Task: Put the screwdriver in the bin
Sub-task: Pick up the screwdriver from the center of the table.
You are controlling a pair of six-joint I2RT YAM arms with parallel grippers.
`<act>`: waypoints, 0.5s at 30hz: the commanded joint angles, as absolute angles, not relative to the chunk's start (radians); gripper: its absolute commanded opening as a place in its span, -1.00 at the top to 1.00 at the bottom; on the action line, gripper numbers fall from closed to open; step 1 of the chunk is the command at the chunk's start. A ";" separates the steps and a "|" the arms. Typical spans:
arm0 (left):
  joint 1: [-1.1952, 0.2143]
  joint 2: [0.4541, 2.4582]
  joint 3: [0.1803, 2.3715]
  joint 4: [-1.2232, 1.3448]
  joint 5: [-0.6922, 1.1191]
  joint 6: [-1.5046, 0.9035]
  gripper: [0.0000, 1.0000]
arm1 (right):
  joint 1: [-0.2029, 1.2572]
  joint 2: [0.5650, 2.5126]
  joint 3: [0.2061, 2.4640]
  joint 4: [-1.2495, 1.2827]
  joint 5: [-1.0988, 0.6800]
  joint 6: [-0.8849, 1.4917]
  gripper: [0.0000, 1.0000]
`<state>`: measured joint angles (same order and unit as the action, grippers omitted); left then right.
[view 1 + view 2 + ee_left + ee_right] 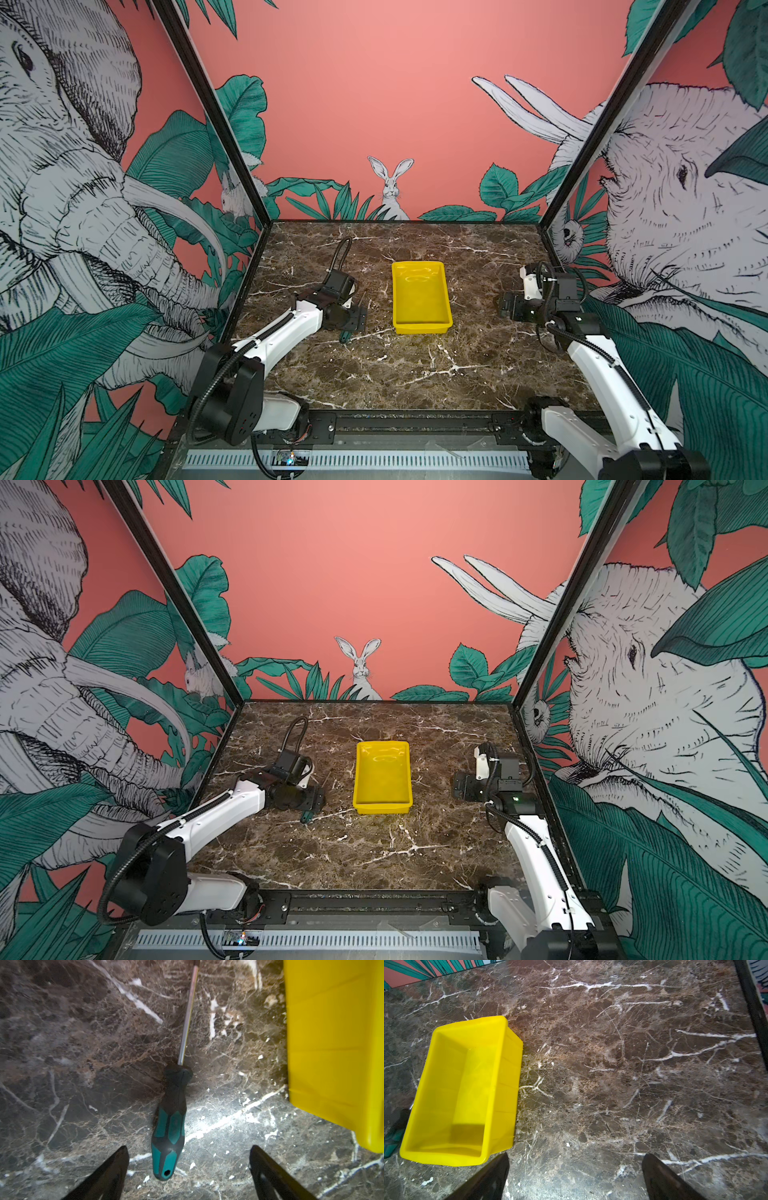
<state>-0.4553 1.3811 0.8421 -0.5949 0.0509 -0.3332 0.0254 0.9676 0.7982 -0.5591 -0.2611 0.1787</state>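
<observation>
The screwdriver (169, 1126) lies flat on the marble table, with a teal and black handle and a thin metal shaft pointing away from my left gripper. My left gripper (188, 1148) is open, low over the table. Its two fingers stand either side of the handle's butt end without touching it. In both top views only the handle's end (344, 337) (306, 816) shows below the left gripper (351, 322). The yellow bin (422, 330) (332, 1043) stands empty just right of the screwdriver. My right gripper (576, 1155) is open over bare marble, right of the bin (508, 1084).
The dark marble table (415, 374) is walled by black frame posts and printed panels at the left, right and back. Both arm bases sit at the front edge. The right arm (536, 299) rests near the right wall.
</observation>
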 commanded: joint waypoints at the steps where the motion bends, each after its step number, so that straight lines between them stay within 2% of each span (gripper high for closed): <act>1: -0.473 1.417 0.851 -0.596 0.040 -0.339 -0.77 | 0.027 0.976 0.805 -0.557 -0.404 0.143 -0.99; 4: -0.474 1.440 0.844 -0.586 -0.009 -0.336 -0.69 | 0.027 0.971 0.780 -0.525 -0.480 0.138 -0.99; 6: -0.474 1.448 0.842 -0.577 -0.028 -0.333 -0.58 | 0.026 0.975 0.771 -0.519 -0.489 0.138 -0.99; 15: -0.475 1.515 0.857 -0.561 -0.094 -0.314 -0.33 | 0.025 0.992 0.761 -0.513 -0.517 0.137 -0.99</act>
